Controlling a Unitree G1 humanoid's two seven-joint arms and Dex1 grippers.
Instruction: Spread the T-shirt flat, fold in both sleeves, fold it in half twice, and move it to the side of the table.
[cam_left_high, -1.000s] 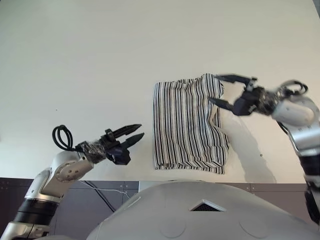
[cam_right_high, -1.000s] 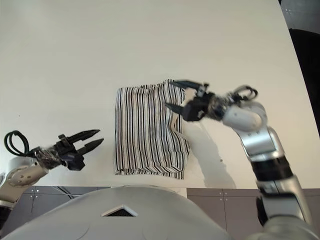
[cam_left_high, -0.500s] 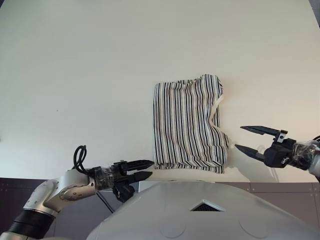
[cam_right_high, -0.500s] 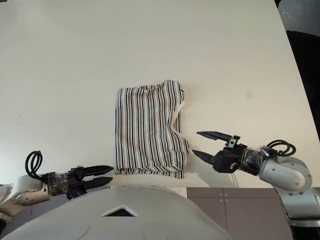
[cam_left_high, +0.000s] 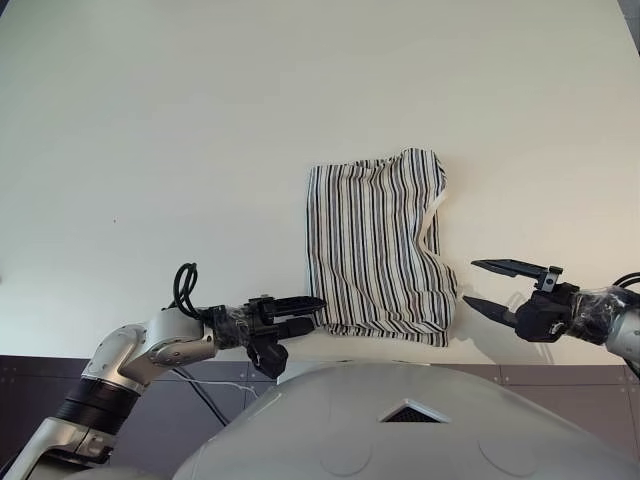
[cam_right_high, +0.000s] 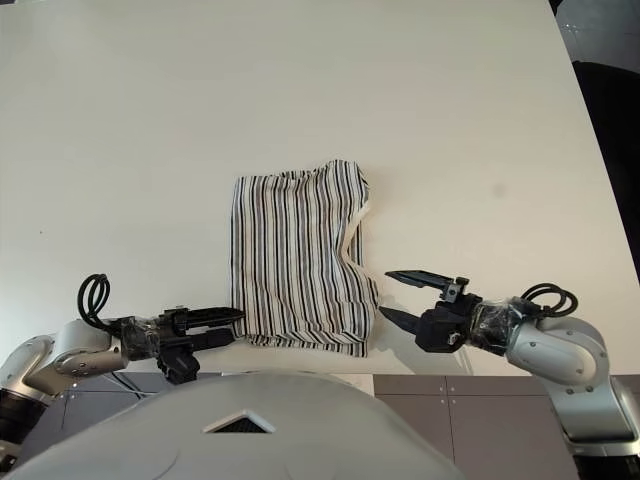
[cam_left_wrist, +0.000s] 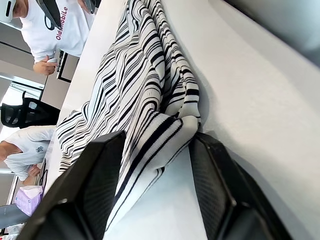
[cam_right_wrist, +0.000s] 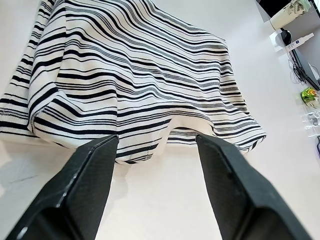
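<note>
Left wrist view: my left gripper (cam_left_wrist: 158, 142) straddles the T-shirt's (cam_left_high: 370, 250) near left corner!
Its jaws are narrow, with the striped hem between them. My right gripper (cam_left_high: 468, 282) gapes wide just beside the other near corner. The folded shirt lies on the table (cam_left_high: 180, 150), long axis running away from me.

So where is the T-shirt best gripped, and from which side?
Probably grip the T-shirt at its two near corners, low from the left and right sides, where folded layers lie stacked. The left claw straddles one; the open right claw faces the other.
</note>
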